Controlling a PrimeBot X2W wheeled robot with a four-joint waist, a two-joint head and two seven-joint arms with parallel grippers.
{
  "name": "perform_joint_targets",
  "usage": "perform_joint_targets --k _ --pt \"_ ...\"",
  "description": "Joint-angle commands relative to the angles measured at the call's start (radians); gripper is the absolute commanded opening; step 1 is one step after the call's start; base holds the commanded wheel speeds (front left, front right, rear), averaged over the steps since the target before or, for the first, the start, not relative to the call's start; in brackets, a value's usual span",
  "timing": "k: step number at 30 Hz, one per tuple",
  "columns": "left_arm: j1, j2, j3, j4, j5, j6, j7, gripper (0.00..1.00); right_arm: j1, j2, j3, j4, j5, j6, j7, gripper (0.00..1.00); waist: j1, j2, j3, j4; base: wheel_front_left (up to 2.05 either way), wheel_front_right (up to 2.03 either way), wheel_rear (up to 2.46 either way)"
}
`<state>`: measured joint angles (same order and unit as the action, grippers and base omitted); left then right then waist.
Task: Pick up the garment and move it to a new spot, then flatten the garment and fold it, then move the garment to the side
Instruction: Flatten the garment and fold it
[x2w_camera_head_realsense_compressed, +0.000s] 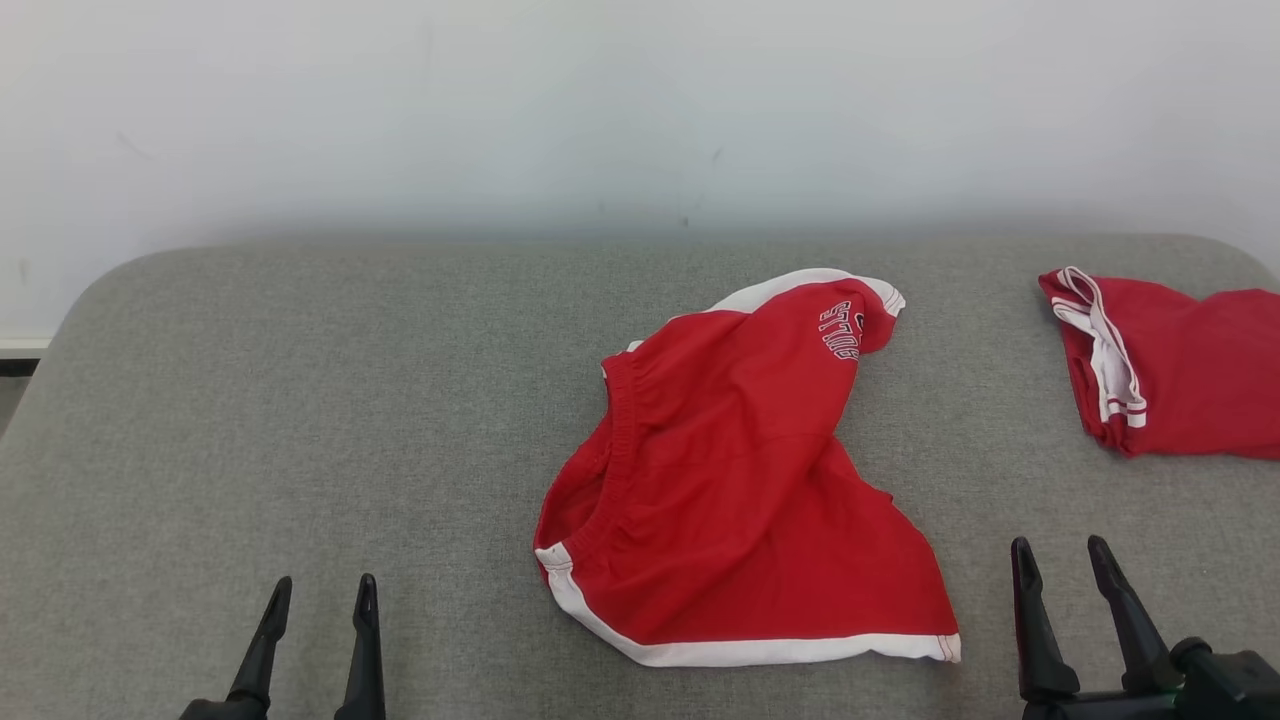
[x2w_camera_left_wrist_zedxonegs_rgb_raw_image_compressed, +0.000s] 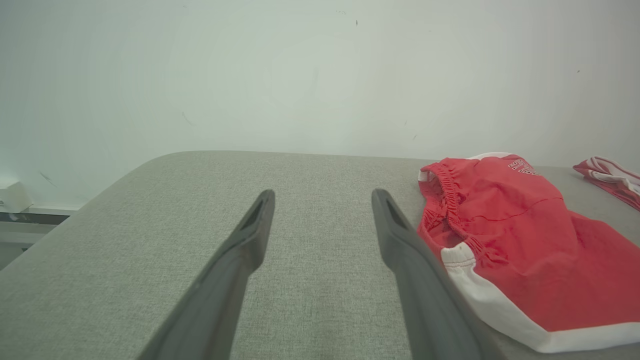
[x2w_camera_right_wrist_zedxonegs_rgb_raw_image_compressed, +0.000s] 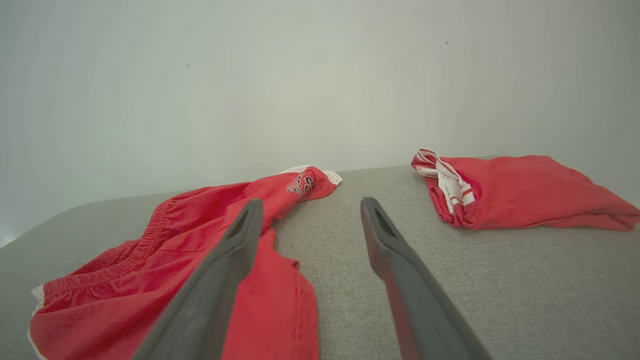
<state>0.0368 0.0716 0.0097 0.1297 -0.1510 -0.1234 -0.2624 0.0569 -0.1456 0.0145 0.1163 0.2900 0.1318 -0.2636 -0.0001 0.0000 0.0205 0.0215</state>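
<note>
Grey fabric covers the desk (x2w_camera_head_realsense_compressed: 300, 400). The left fingers (x2w_camera_head_realsense_compressed: 260, 645) stand spread and empty. To their right, between both pairs, lie crumpled red shorts (x2w_camera_head_realsense_compressed: 730, 480) with white trim; their lettering is unreadable. The right fingers (x2w_camera_head_realsense_compressed: 1033, 625) likewise gape, holding nothing. Beyond and right of them sits a second, folded red garment (x2w_camera_head_realsense_compressed: 1190, 370), cut off in the head view, almost whole in the right wrist view. That makes two garments.
</note>
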Motion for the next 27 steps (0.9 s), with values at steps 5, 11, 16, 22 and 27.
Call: perform_joint_targets --k 5,11,16,22,27 --pt "0.014 0.005 0.006 0.001 0.003 -0.002 -0.003 1.00 0.028 0.023 -0.007 -0.017 -0.018 -0.003 0.004 1.00 0.0001 0.0000 0.000 -0.007 0.00 0.00 0.00" --pt "-0.028 0.021 -0.014 0.003 0.017 -0.004 -0.003 1.00 0.018 0.030 -0.003 -0.024 -0.021 -0.003 0.012 1.00 0.0001 0.0000 0.009 -0.012 0.00 0.00 0.00" --pt "-0.077 0.046 -0.062 0.009 0.021 -0.007 0.008 1.00 0.012 0.027 0.004 -0.016 -0.014 -0.003 0.012 1.00 0.0001 0.0000 0.021 -0.020 0.00 0.00 0.00" --pt "-0.178 0.122 -0.153 0.049 -0.005 -0.007 0.033 1.00 0.002 0.028 0.014 0.001 -0.007 -0.003 0.009 1.00 0.0001 0.0000 0.044 -0.047 0.00 0.00 0.00" --pt "-0.251 0.201 -0.264 0.094 -0.051 -0.006 0.062 1.00 -0.008 0.029 0.013 0.015 -0.004 -0.003 0.006 1.00 0.0001 0.0000 0.062 -0.074 0.00 0.00 0.00"
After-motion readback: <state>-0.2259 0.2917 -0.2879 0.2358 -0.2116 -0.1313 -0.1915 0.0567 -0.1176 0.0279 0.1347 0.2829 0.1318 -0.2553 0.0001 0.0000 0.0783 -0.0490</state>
